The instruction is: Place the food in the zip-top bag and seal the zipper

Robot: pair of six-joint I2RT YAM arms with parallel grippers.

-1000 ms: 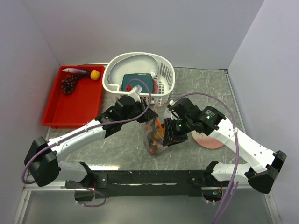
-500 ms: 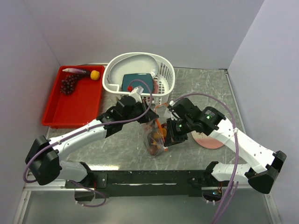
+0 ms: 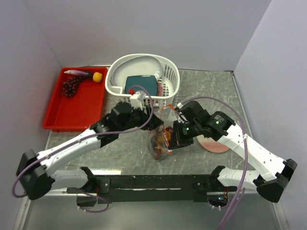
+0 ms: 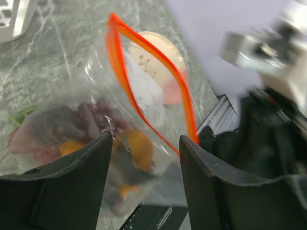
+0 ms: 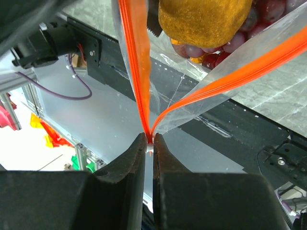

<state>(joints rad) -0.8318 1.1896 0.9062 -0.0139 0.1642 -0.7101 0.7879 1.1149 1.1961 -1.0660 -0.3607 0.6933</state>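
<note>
The zip-top bag (image 3: 159, 143) stands crumpled on the table between both arms, its mouth gaping. Through its plastic (image 4: 91, 91) show dark grapes (image 4: 96, 112) and an orange piece (image 4: 139, 146). The red-orange zipper (image 4: 117, 62) forms an open loop. My left gripper (image 4: 145, 139) is open just above the bag (image 3: 152, 125), nothing pinched. My right gripper (image 5: 149, 137) is shut on the end of the zipper (image 5: 136, 57), where both strips meet. A yellow-brown food (image 5: 204, 19) and grapes (image 5: 218, 55) lie inside. More grapes (image 3: 70, 86), an eggplant (image 3: 78, 73) and a yellow fruit (image 3: 97, 76) lie in the red tray.
The red tray (image 3: 72, 112) sits at the far left. A white slotted basket (image 3: 115, 67) holding a teal dish (image 3: 141, 84) stands behind the bag. A pink-and-cream plate (image 3: 213, 144) lies right of the bag, partly under the right arm.
My left gripper has opened and let go of the bag, and its arm shifted slightly left. The right gripper closed on the zipper's end and stays there.
</note>
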